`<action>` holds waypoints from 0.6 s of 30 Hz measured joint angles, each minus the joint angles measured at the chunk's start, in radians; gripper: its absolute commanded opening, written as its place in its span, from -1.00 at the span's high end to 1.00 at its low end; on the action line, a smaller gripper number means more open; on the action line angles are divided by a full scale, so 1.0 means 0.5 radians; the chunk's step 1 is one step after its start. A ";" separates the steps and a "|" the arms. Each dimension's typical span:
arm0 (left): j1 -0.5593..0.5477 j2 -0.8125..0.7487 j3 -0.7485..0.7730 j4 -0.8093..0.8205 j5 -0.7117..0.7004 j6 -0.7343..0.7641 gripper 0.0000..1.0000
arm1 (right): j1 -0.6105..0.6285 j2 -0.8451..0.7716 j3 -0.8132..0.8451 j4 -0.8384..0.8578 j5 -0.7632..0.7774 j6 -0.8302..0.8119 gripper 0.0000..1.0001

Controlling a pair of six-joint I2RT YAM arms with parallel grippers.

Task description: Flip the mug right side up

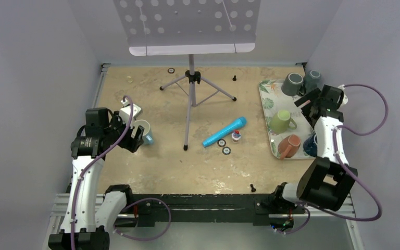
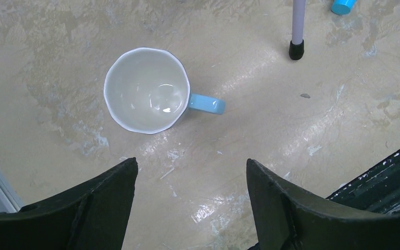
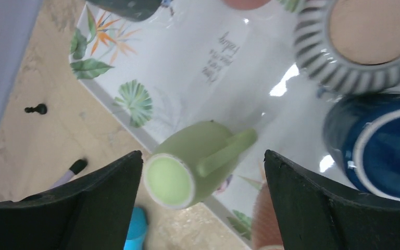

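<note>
Left gripper point(image 2: 191, 167) spread, upright mug point(image 2: 147, 89) just beyond

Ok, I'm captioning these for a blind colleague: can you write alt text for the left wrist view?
A mug, white inside with a blue handle, stands mouth up and empty on a beige table. The open left tool shows two dark fingers at the bottom edge, apart from the mug.

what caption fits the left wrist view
Open left gripper above upright white mug with blue handle on beige table
</note>
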 measured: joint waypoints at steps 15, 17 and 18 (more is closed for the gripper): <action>0.000 -0.021 0.000 0.000 -0.003 0.000 -0.57 | -0.076 0.350 -0.109 0.051 -0.523 0.521 -0.68; 0.000 -0.021 0.000 0.000 -0.003 0.000 -0.57 | -0.082 0.340 -0.143 0.094 -0.561 0.573 -0.67; 0.000 -0.021 0.000 0.000 -0.004 0.000 -0.57 | -0.086 0.342 -0.155 0.112 -0.584 0.596 -0.67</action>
